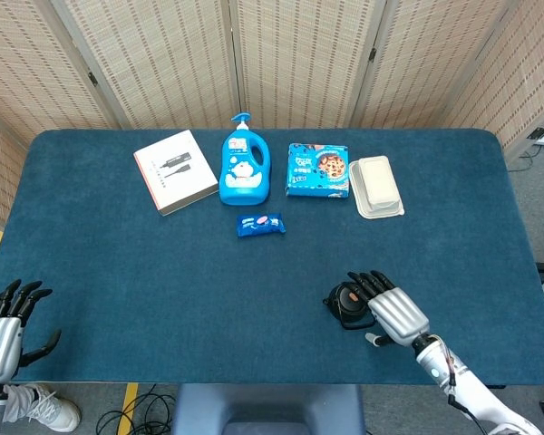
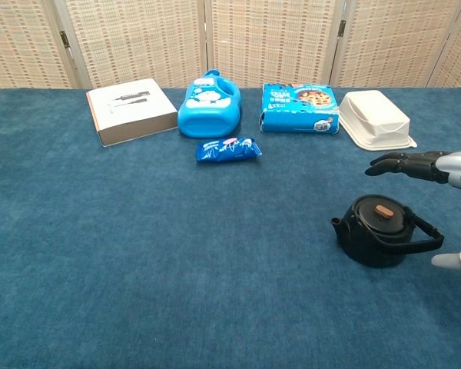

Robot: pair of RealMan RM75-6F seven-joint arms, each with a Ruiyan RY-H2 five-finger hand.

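Observation:
A black kettle (image 1: pixel 342 305) (image 2: pixel 375 231) sits near the table's front right, its handle (image 2: pixel 422 241) folded down to the right side. My right hand (image 1: pixel 392 311) (image 2: pixel 424 164) hovers just over the kettle's right side with fingers stretched out and thumb apart, gripping nothing. My left hand (image 1: pixel 5 332) hovers over the table's front left corner with fingers spread and empty; only the head view shows it.
Along the far side of the blue table (image 1: pixel 118 272) lie a white box (image 1: pixel 173 170), a blue detergent bottle (image 1: pixel 244 169), a blue cookie box (image 1: pixel 317 169) and a white lidded container (image 1: pixel 375 186). A small blue snack packet (image 1: pixel 260 224) lies in front of the bottle.

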